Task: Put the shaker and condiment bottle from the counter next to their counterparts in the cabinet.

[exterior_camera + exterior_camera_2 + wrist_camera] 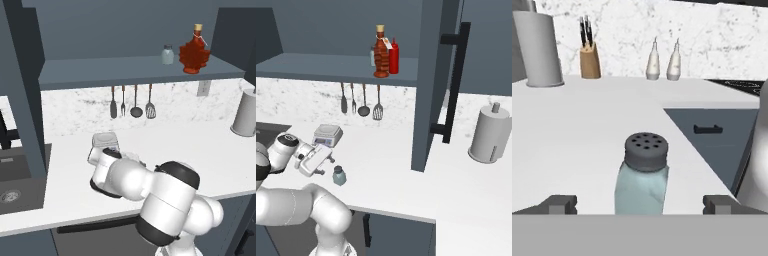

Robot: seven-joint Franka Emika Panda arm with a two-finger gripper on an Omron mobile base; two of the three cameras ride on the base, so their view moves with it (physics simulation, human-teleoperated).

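Where counter (396, 170) lies bare, shaker (339, 175)

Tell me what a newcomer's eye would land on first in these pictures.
The maple-leaf condiment bottle stands out, dark red on the cabinet shelf, close to a small shaker and a red squeeze bottle. Next comes the white arm bent low over the counter, its claw open with the fingertips still just short of the second shaker, which stands upright near the counter's front edge.
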